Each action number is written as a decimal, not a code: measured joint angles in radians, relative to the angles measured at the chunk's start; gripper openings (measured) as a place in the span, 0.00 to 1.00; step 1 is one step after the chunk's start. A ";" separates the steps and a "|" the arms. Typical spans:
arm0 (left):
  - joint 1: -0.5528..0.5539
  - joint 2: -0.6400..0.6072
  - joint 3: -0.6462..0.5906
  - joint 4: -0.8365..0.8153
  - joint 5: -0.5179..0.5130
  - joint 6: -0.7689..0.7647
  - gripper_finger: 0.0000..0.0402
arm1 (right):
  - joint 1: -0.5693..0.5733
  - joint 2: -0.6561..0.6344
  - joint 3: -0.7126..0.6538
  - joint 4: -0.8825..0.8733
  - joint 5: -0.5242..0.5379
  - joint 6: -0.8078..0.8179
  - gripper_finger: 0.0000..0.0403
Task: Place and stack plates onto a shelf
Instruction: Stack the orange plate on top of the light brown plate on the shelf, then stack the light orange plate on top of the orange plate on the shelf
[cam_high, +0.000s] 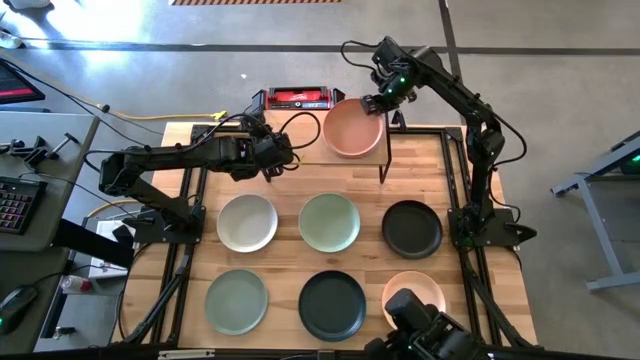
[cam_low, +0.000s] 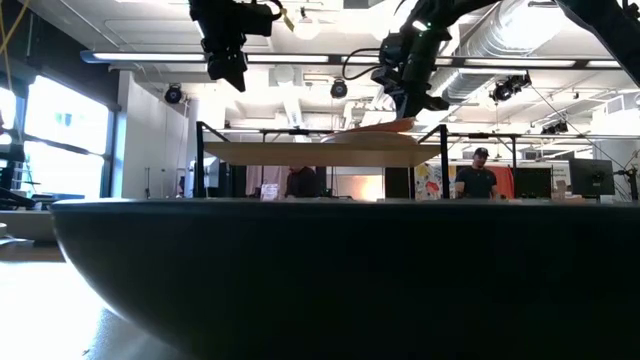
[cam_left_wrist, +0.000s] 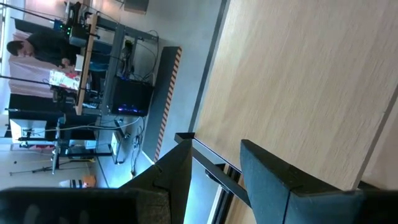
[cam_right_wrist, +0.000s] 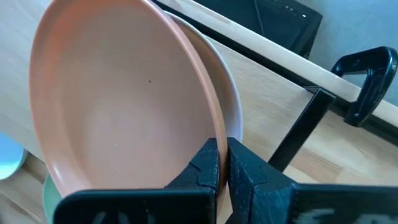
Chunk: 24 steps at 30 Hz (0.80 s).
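The shelf stands at the table's far edge. On its right half sits a peach plate, rim pinched in the right gripper, tilted. It looks stiff, smooth, likely breakable; the thin rim seems the only hold. The left gripper hovers over the shelf's left half, fingers apart, empty

Seven plates show from above: two peach, one on the shelf at and one at; one white; two green; two black.
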 joint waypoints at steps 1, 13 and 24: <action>0.000 0.000 0.000 0.000 0.000 0.000 0.32 | 0.000 0.000 0.000 0.000 -0.007 0.002 0.00; 0.000 0.000 0.000 0.000 0.000 0.000 0.32 | 0.004 0.000 0.000 0.001 -0.006 0.002 0.25; 0.000 0.000 0.000 0.000 0.000 -0.001 0.32 | 0.004 -0.001 0.041 -0.097 -0.028 -0.024 0.29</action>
